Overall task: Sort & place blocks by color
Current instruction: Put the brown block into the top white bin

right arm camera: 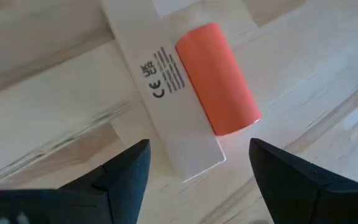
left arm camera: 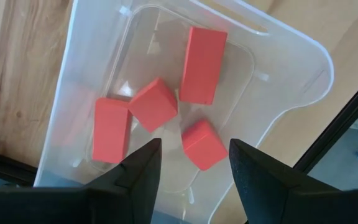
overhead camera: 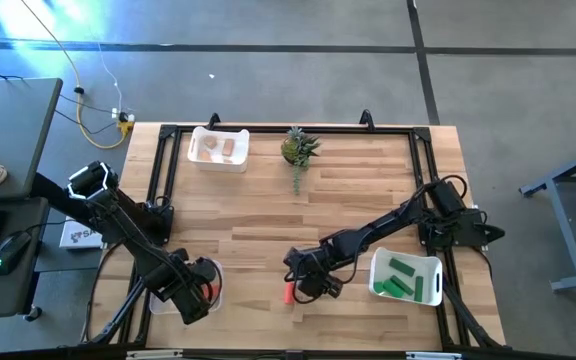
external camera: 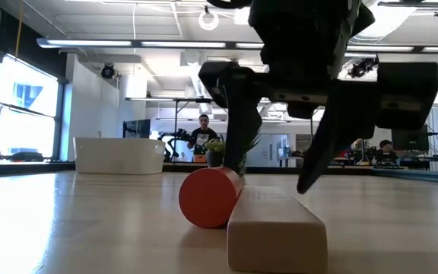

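A red-orange round block [right arm camera: 216, 78] lies on its side on the table, against a pale bar [right arm camera: 166, 106] printed with small marks. In the low view the round block [external camera: 207, 198] and the bar [external camera: 276, 228] lie end-on below my right gripper [external camera: 276, 179]. My right gripper [right arm camera: 197, 180] is open and hovers over them near the table's near edge [overhead camera: 303, 282]. My left gripper [left arm camera: 194, 180] is open above a clear bin [left arm camera: 291, 81] holding several red blocks [left arm camera: 202, 62]. Green blocks [overhead camera: 403, 280] lie in a white bin [overhead camera: 380, 262]; tan blocks [overhead camera: 220, 150] lie in another [overhead camera: 200, 135].
A small potted plant [overhead camera: 298, 148] stands near the far edge, right of the tan bin. A black frame [overhead camera: 163, 180] runs around the tabletop. The clear bin [overhead camera: 213, 300] sits at the near left corner. Bare wood lies across the table's middle [overhead camera: 268, 210].
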Tool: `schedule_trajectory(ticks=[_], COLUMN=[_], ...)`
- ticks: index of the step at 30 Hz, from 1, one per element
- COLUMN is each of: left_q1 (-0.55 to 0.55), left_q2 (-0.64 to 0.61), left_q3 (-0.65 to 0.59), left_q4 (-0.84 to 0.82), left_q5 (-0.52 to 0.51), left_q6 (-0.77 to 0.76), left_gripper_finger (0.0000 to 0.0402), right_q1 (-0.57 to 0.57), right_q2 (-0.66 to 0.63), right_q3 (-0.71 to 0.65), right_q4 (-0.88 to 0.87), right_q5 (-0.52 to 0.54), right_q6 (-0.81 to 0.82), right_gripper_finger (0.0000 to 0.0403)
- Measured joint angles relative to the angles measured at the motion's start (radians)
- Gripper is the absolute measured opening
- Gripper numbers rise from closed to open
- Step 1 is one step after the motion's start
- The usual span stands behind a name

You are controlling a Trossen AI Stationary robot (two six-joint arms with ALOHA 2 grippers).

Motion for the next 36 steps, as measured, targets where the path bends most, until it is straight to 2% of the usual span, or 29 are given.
schedule_trajectory(ticks=[15, 28, 36], left_q1=[0.000, 0.000, 0.000], left_q2=[0.000, 0.000, 0.000], left_q3=[0.000, 0.000, 0.000], left_q4=[0.001, 0.001, 0.001], left_q5=[-0.009, -0.012, -0.014], left_q6=[0.000, 0.000, 0.000], left_gripper_finger=[0.0174, 0.0174, 0.0174], right_q1=[0.000, 0.013, 0.024], right_q2=[0.032, 0.043, 0.045], right_q3=[0.001, 0.003, 0.003], right_q4=[0.008, -0.020, -0.029], right_q5=[-0.003, -0.034, -0.040], right_q6=[0.015, 0.049, 0.035], right_gripper_finger=[0.0257, 0.0155, 0.0130])
